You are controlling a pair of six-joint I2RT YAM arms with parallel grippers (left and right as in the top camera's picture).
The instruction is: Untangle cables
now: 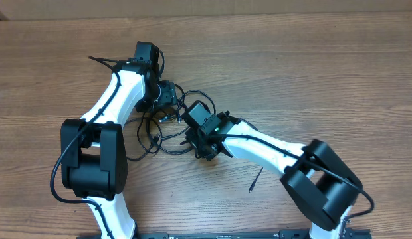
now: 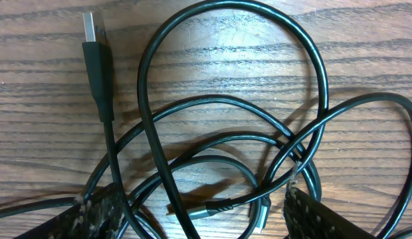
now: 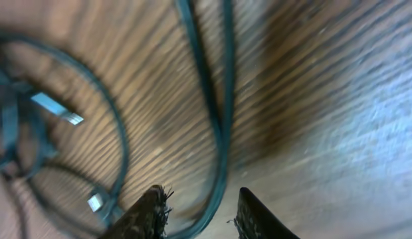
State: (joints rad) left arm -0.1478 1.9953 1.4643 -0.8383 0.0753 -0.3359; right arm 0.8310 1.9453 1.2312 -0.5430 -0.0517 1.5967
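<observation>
Looking down from the overhead camera, I see the cables (image 1: 156, 136) bunched in a loose black tangle on the wooden table (image 1: 325, 66), near the middle, between the two wrists. The left arm (image 1: 116, 93) and the right arm (image 1: 266, 146) are smooth white shells with black joints. Both bend in over the tangle from opposite sides.

On the left wrist camera the cords are thin, round and glossy. They lie in overlapping loops flat on the grained wood. One wide loop (image 2: 226, 13) arches across the top of the picture. A USB plug (image 2: 91, 26) with a bright metal tip and a long rectangular black housing lies at the upper left. A slimmer connector (image 2: 206, 211) sits lower down among the crossings. The left gripper (image 2: 206, 209) is released. Its rough, speckled black fingers (image 2: 93, 216) stand wide apart at the bottom corners, with several strands on the table between them and nothing pinched.

The right wrist camera is blurred. A cord sweeps down in a long curve and passes between the fingertips of the right gripper (image 3: 199, 202). Its dark, frayed-looking fingers (image 3: 153, 212) stand apart, with bare wood showing on either side of the cord, so it is not clamped. Two flat silvery plugs (image 3: 56, 109) lie to the left among more loops.
</observation>
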